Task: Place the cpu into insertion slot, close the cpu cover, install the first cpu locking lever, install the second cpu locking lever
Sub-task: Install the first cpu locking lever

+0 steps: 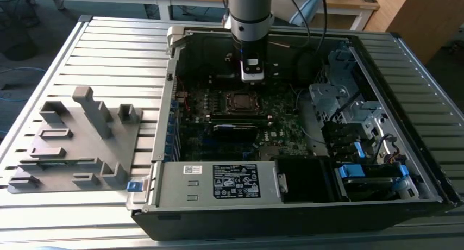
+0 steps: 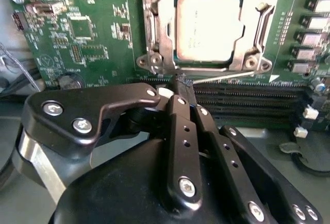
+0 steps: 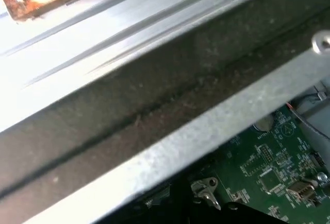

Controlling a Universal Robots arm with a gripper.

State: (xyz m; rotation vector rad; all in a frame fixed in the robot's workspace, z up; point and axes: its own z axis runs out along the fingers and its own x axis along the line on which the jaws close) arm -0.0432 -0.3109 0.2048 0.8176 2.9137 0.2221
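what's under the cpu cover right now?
The dull silver-grey square cpu lies under the thin silvery metal frame cover, its top showing through the square window. The frame covers the cpu's edges, and whatever lies beneath the cpu is hidden.

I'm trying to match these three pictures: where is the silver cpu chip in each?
Exterior view: the cpu mid-case, beside the gripper.
Second wrist view: the cpu under its cover, beyond the gripper.
First wrist view: a motherboard corner beside the case rail.
Shared landmark: the green motherboard.
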